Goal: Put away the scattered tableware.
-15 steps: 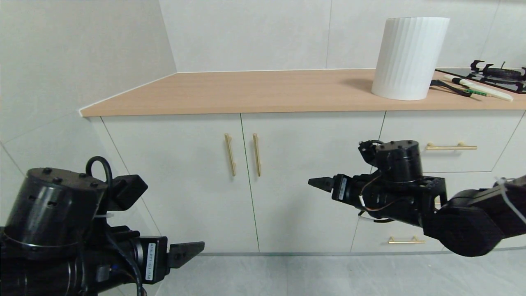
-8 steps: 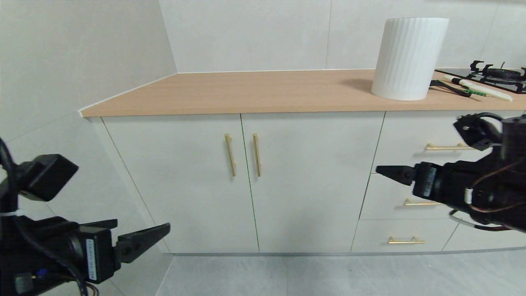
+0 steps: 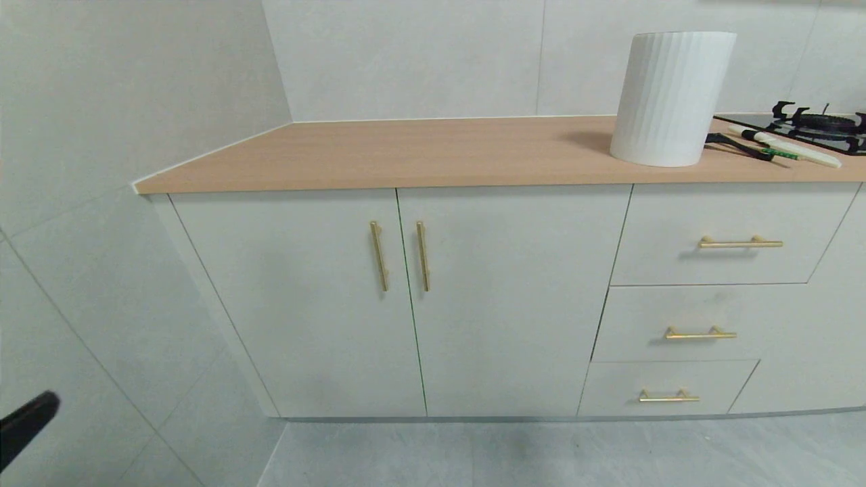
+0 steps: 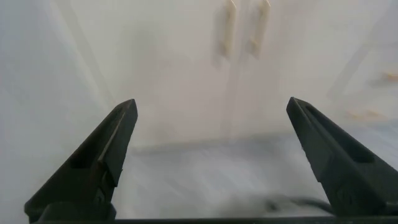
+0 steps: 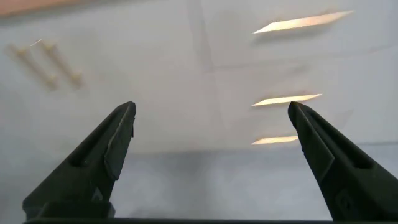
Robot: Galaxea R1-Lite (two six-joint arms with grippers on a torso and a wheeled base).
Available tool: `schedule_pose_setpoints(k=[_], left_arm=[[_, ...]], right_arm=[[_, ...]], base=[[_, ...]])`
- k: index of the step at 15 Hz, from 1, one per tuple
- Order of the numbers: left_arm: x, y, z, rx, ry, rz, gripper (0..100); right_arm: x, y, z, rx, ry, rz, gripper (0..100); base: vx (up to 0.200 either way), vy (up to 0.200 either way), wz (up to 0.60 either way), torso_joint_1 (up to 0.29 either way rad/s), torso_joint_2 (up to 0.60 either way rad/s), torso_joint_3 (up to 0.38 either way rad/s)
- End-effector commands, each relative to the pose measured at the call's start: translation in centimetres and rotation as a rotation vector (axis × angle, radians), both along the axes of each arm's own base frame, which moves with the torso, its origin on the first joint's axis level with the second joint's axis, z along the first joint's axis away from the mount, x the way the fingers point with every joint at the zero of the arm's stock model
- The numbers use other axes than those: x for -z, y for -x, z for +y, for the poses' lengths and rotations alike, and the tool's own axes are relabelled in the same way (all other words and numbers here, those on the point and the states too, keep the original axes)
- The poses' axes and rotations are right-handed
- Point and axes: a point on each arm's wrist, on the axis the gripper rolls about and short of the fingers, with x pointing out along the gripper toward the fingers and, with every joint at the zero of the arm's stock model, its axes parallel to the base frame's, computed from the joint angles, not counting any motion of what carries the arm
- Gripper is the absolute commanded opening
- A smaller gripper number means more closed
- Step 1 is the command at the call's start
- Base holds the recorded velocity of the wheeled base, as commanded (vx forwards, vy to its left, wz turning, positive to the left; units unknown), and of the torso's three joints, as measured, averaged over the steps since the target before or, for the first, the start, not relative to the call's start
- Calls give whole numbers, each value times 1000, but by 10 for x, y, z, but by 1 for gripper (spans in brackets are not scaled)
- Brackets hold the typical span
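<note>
The left gripper (image 4: 211,106) and the right gripper (image 5: 210,107) hang low in front of the cupboard doors (image 3: 406,297). Their fingers are spread wide and hold nothing. Up on the wooden counter (image 3: 406,149), the utensils (image 3: 778,145) lie just beside the tall white pot (image 3: 670,98). An arm reaching up could bump the counter edge or tip the pot.

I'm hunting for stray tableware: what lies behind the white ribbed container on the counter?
A black utensil pokes out from behind the container, a white utensil beside it. The container hides its other end.
</note>
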Motion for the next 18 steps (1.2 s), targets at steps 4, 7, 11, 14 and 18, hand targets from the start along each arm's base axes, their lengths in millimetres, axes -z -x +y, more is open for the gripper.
schedule_pose_setpoints(k=[4, 7, 11, 14, 18], left_arm=[[20, 82, 12, -182, -30, -329, 100], [33, 97, 8, -201, -34, -401, 100], [53, 97, 5, -228, -41, -400, 100], [83, 76, 5, -232, -52, -280, 100], [127, 49, 3, -145, -64, -256, 100]], right_arm=[[25, 102, -25, 159, 91, -349, 100], [50, 121, -25, 186, 150, -412, 100], [72, 128, -18, 250, 189, -420, 100], [117, 102, -18, 225, 198, -248, 100], [149, 87, -15, 92, 112, -213, 100]], base=[[0, 0, 0, 0, 0, 0], [0, 0, 0, 0, 0, 0], [0, 0, 0, 0, 0, 0], [0, 0, 0, 0, 0, 0], [0, 0, 0, 0, 0, 0]])
